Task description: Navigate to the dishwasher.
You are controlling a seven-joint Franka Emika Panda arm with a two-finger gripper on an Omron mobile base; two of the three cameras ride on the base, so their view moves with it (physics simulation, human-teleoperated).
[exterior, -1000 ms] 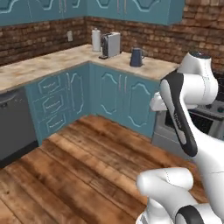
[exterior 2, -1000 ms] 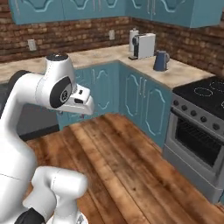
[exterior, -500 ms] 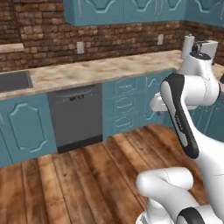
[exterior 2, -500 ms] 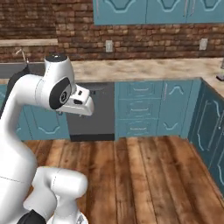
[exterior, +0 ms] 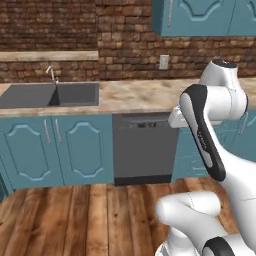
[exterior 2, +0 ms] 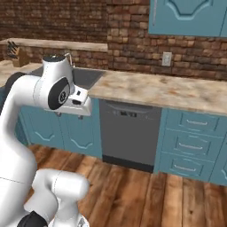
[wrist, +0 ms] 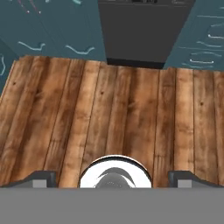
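Floor: I see wood planks [wrist: 113, 113] running from under my fingers up to the cabinet fronts ahead.
Counter: a pale mottled top [exterior: 135, 95] spans the wall above the cabinets, well ahead of my fingers and above them.
Cabinets: blue doors [exterior: 55, 150] stand to the left of the dishwasher and blue drawers [exterior 2: 193, 148] to its right; all of them are closed, so I cannot tell what is inside.
Sink: a grey basin [exterior: 50, 94] is sunk in the counter, ahead and off to the left of my fingers, with a tap [exterior: 51, 75] behind it; I see nothing lying in the basin.
Dishwasher: a dark grey flat panel [exterior: 145, 150] sits under the counter, straight ahead of my fingers and well apart from them. It is as tall as the cabinets and about one door wide, with a narrow strip along its top edge and a dark kick gap at the floor. Its door is closed. In the hand view its lower part [wrist: 142, 30] stands at the top, just right of centre.
Gripper: my gripper [wrist: 111, 179] hangs over bare floor; the two finger tips [wrist: 41, 178] are spread wide apart, with a white round object between them.
Outlet: a small white plate [exterior 2: 166, 58] is on the brick wall above the counter.
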